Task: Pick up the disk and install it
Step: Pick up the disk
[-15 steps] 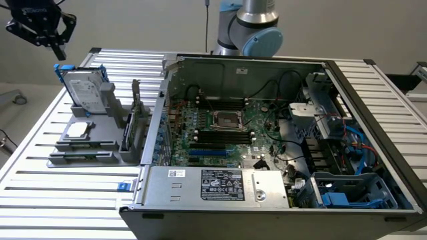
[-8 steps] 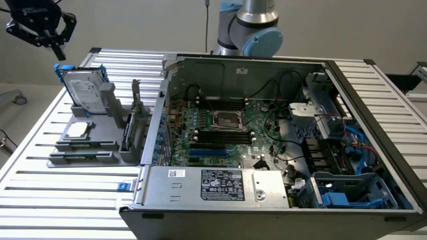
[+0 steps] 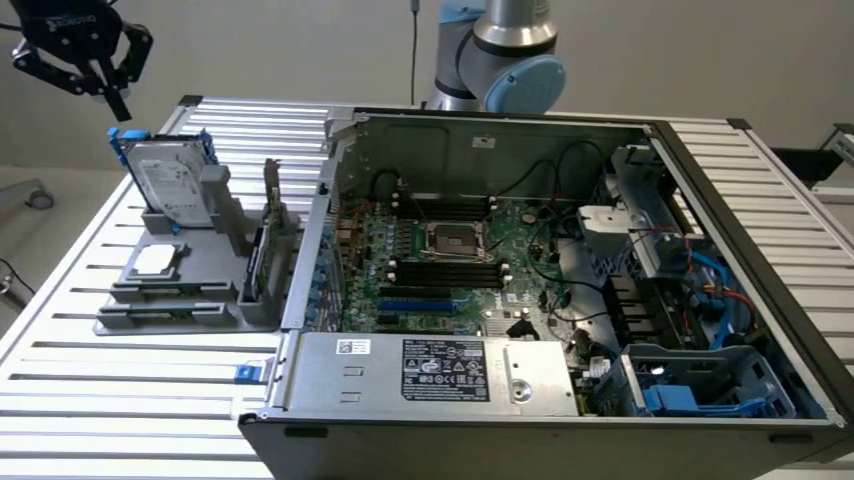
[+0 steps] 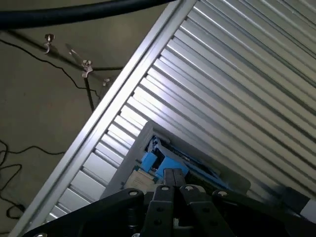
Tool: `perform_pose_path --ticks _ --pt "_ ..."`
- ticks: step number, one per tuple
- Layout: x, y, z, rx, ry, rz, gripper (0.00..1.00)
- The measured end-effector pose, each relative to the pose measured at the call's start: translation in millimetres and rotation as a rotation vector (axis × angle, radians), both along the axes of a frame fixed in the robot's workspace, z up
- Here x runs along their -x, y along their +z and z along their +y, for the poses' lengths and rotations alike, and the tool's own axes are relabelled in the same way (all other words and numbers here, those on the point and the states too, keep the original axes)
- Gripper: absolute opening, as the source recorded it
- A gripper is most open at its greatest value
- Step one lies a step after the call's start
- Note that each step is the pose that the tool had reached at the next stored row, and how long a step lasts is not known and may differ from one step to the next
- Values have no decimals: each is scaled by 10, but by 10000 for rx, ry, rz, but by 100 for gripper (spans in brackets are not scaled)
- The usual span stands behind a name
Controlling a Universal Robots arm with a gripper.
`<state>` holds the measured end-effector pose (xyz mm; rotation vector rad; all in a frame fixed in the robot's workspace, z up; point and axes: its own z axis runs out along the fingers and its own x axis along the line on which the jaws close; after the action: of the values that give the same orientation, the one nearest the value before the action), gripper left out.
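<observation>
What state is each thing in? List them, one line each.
fingers: shut, empty, above the disk.
disk: upright in grey holder, untouched.
computer case: open, interior exposed.
chip: lying flat on holder.
card: upright in holder.

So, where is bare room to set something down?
Bare slats lie between the grey holder and the table's near edge, and at the exterior view's right of the computer case. The holder, with the disk, and the case's inside are crowded.
</observation>
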<state>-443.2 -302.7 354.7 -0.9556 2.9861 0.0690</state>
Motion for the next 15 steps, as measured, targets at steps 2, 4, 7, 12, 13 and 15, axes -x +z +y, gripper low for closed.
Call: perform_pose_path --ticks 2,4,7,12,13,15 --pt "0 0 0 0 361 1 11" --pt "0 0 0 0 726 1 11" --pt "0 0 0 0 1265 1 11" --pt "0 0 0 -1 2181 1 11" --pt "0 0 0 -1 2362 1 11" --pt "0 0 0 0 2732 1 11"
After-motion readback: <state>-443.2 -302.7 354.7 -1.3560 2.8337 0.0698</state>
